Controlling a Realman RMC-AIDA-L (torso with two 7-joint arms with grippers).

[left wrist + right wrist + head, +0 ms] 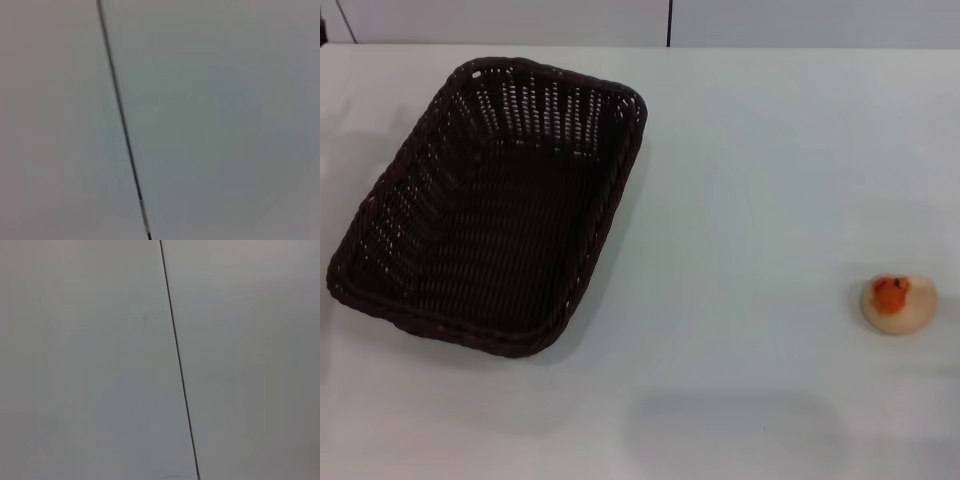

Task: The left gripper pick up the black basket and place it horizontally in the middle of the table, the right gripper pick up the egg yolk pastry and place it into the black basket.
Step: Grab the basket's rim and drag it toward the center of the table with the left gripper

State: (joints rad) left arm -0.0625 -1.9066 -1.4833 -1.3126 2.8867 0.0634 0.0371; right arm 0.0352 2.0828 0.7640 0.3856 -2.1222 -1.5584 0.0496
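Note:
The black basket lies on the left half of the white table in the head view, its long side running at a slant from near-left to far-middle, and it is empty. The egg yolk pastry sits on the table near the right edge, orange-red patch on top, far from the basket. Neither the left gripper nor the right gripper shows in any view. Both wrist views show only a plain pale surface crossed by a thin dark seam.
The table's far edge meets a pale wall with a dark vertical seam. That kind of seam shows in the left wrist view and in the right wrist view. Bare tabletop lies between basket and pastry.

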